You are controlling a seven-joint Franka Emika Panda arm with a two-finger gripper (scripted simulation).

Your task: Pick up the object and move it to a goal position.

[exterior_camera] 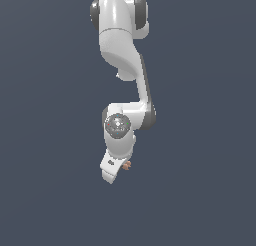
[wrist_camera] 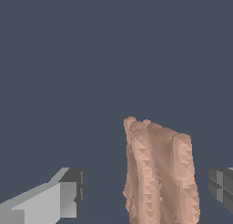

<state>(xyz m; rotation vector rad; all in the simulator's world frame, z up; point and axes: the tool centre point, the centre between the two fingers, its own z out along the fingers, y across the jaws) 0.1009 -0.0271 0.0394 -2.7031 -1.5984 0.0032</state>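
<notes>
The object (wrist_camera: 159, 173) is a small brownish-orange, ridged, elongated piece standing between my fingers in the wrist view. My gripper (wrist_camera: 145, 189) is open around it. One grey-tipped finger (wrist_camera: 68, 196) stands well clear of the object, and the other finger (wrist_camera: 222, 185) sits close to it with a narrow gap. In the exterior view only a small orange bit of the object (exterior_camera: 127, 164) shows beside the white hand of the gripper (exterior_camera: 121, 166). The hand points down and hides the fingers there.
The white arm (exterior_camera: 122, 50) reaches down from the top of the exterior view. A plain dark blue-grey surface (exterior_camera: 200, 190) fills everything around it. No goal marker shows in either view.
</notes>
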